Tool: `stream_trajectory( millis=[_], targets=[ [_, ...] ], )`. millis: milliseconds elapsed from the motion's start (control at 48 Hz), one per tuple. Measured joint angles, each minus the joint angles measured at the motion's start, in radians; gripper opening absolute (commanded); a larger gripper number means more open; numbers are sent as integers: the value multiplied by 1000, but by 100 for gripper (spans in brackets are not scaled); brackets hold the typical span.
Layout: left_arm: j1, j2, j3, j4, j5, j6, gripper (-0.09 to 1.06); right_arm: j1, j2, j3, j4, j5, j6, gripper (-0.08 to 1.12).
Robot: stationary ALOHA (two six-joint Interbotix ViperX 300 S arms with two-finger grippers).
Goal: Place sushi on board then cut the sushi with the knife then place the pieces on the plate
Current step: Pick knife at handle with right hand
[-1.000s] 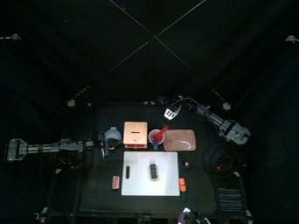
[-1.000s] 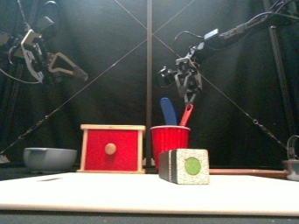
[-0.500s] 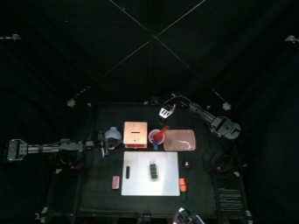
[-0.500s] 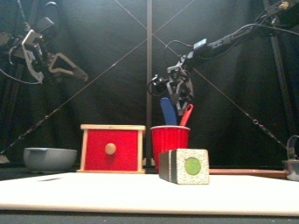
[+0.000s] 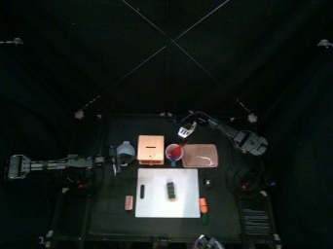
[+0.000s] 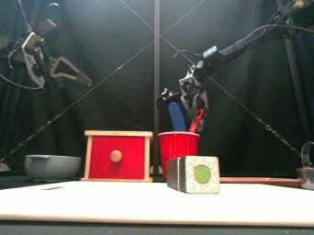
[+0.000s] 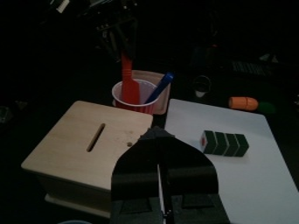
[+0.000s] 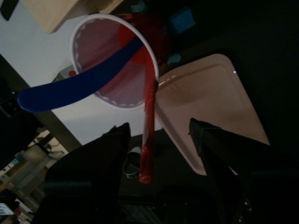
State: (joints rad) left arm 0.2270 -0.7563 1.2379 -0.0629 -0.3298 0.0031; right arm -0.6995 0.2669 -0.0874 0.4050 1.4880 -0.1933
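The right gripper [image 8: 158, 127] is poised just above the red cup [image 6: 179, 151], jaws spread wide. The red knife [image 8: 146, 114] is seen running up between them, not yet pinched. The blue knife [image 8: 82, 83] is leaned just beside it in the same cup. A clean grasp, it is judged, would be won by a straight descent along the red handle, with the jaws closed high enough that the cup rim is not caught and the blue knife not dragged out.

Farther off, below the gripper and toward the bench front, the sushi [image 6: 194, 173] is laid on the white board [image 5: 156, 199]. It is a short roll of dark green blocks, its end face pale and speckled with a green centre. The left gripper [image 7: 158, 138] is parked well away beside the wooden box [image 7: 82, 149], jaws pressed together.
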Motion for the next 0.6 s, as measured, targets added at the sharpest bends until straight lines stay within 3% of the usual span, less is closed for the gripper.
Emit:
stream_trajectory(
  millis=[188, 604],
  targets=[
    [0, -2, 2, -2, 0, -3, -3, 14, 3, 0, -11, -3, -2, 78],
    [0, 0, 6, -2, 2, -5, -3, 26, 17, 0, -11, -3, 0, 41]
  ],
)
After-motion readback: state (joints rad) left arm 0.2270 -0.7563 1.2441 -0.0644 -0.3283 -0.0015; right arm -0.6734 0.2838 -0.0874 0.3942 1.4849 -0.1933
